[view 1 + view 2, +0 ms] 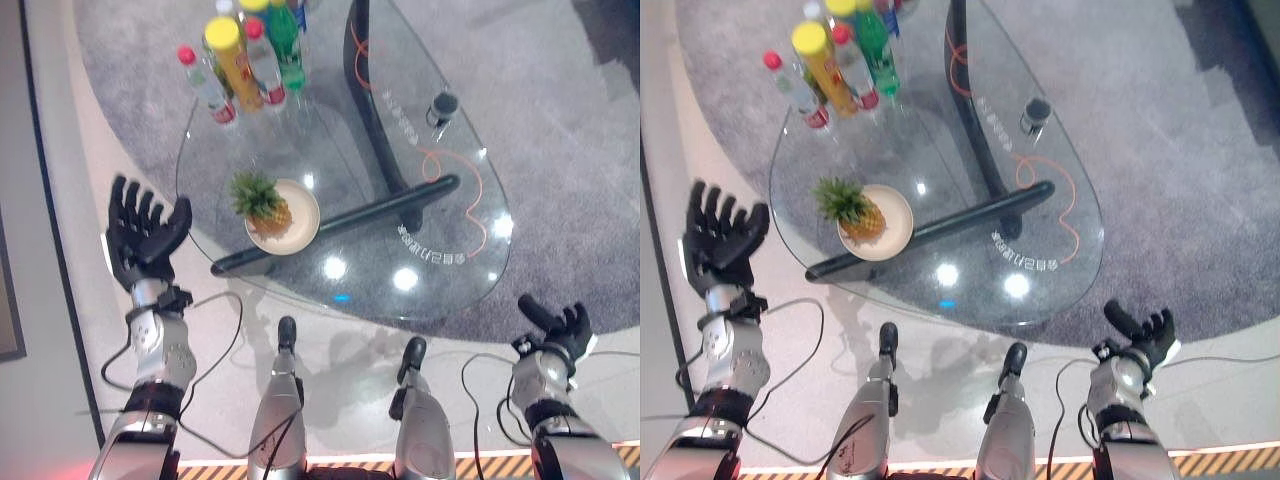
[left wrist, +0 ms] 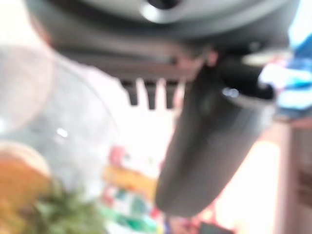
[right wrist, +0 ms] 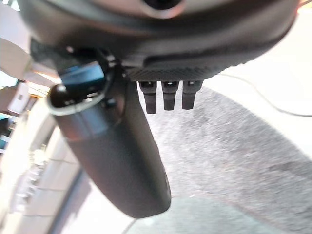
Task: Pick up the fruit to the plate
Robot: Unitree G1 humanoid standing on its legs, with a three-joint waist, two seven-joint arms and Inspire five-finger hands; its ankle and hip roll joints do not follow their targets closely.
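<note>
Down at five o'clock, nearest the camera, the right hand [image 1: 556, 328] is hovering over the grey carpet off the worktop's near edge, fingers spread and relaxed, grasping nothing; its own wrist view is showing the fingers [image 3: 168, 95] hanging straight beside the thumb. Over at nine o'clock the left hand [image 1: 142, 232] is standing raised just beside the worktop's left rim, palm open, fingers straight and fanned, released from everything. A glass worktop [image 1: 440, 250] is sitting on a dark frame above grey carpet. Standing on the plate [image 1: 302, 222], near the worktop's left side at about eight o'clock from centre, the pineapple [image 1: 262, 202] is resting with its green crown pointing up. Toward twelve o'clock, a cluster of bottles [image 1: 250, 55] is standing at the far rim, well apart from the plate.
</note>
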